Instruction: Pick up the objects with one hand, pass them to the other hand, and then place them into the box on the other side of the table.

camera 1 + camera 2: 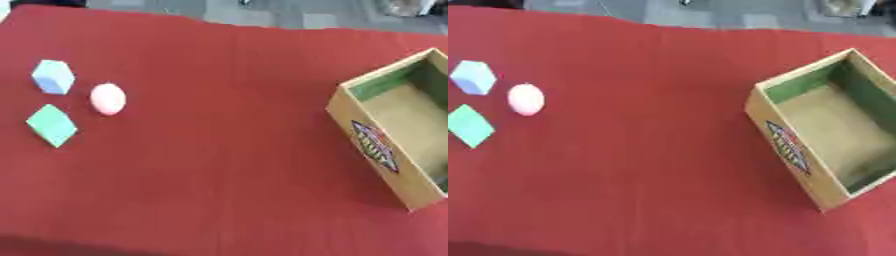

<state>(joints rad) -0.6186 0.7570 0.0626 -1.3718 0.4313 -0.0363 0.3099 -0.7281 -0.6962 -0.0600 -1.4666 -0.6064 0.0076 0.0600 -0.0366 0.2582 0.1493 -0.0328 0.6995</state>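
Observation:
Three small objects lie close together at the left of the red table [219,150]: a pale blue block [52,76] farthest back, a pink egg-shaped ball [108,99] just right of it, and a green block [52,125] nearest me. A wooden box [785,145] with green inner walls and a coloured label on its near side stands at the right, open on top with nothing showing inside. Neither of my hands shows in either view.
The table's far edge runs along the top, with grey floor beyond it. A dark strip lies along the bottom left edge. Wide red cloth stretches between the objects and the box.

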